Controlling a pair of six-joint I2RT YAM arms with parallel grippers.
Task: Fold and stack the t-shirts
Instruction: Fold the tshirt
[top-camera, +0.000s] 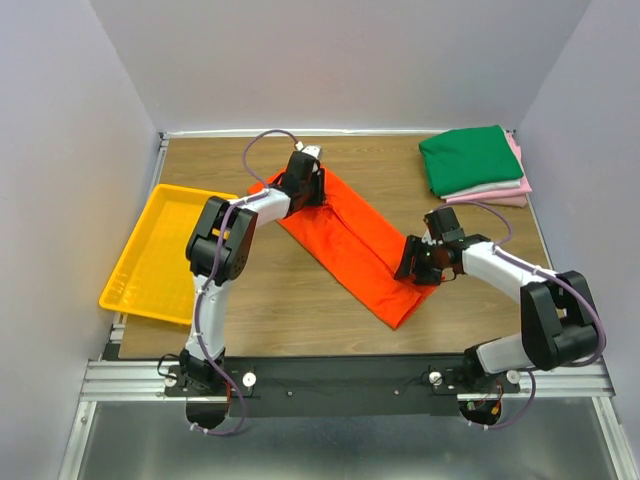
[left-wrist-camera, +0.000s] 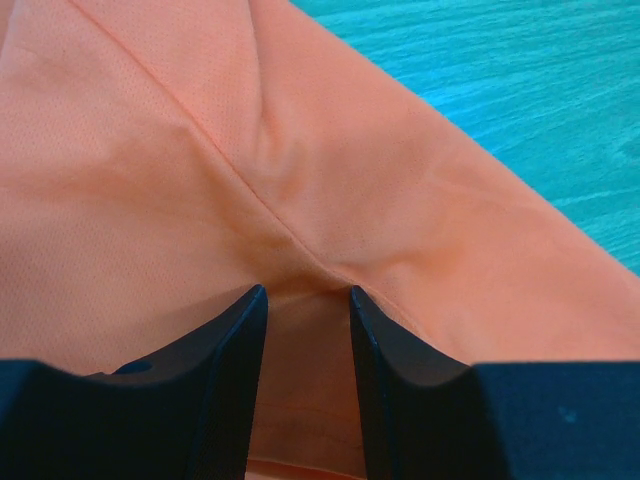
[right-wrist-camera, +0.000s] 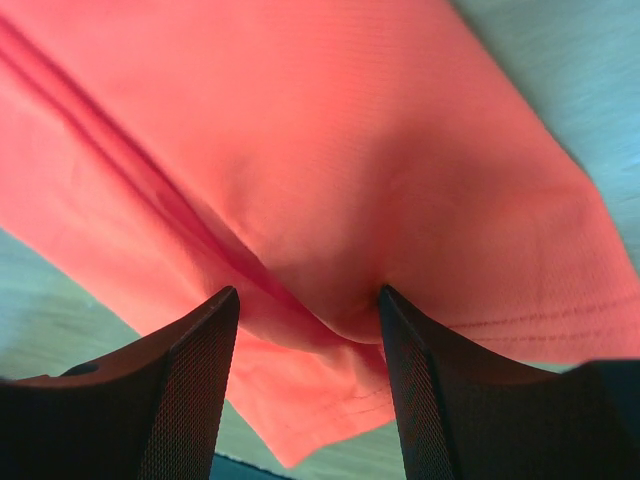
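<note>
top view: orange t-shirt (top-camera: 350, 245) is lying as a long diagonal band in the middle of the table (top-camera: 300, 310), well apart from the folded stack (top-camera: 475, 170) sitting in the far right corner, green on top, pink at the bottom. left gripper (top-camera: 305, 182) is sitting on the band's far end and right gripper (top-camera: 422, 262) on its near-right edge. yellow tray (top-camera: 160, 250) is sitting off to the left. left wrist view: fingers (left-wrist-camera: 225, 370) are standing part open over a ridge of orange cloth, with creases running into the gap, so i'm reading it as not yet clamped on the shirt. right wrist view: fingers (right-wrist-camera: 190, 380) are standing wider and a thick bulge of cloth is filling the gap, with hem stitching lying just beside. it's looking not yet clamped too. risks, as i'm judging them: the right side could end up gripping a bunch rather than a clean edge, so layers could be slipping out if the arms are pulling apart. an uneven lift would be skewing the fold. a grip catching only the top layer would be opening the band.
</note>
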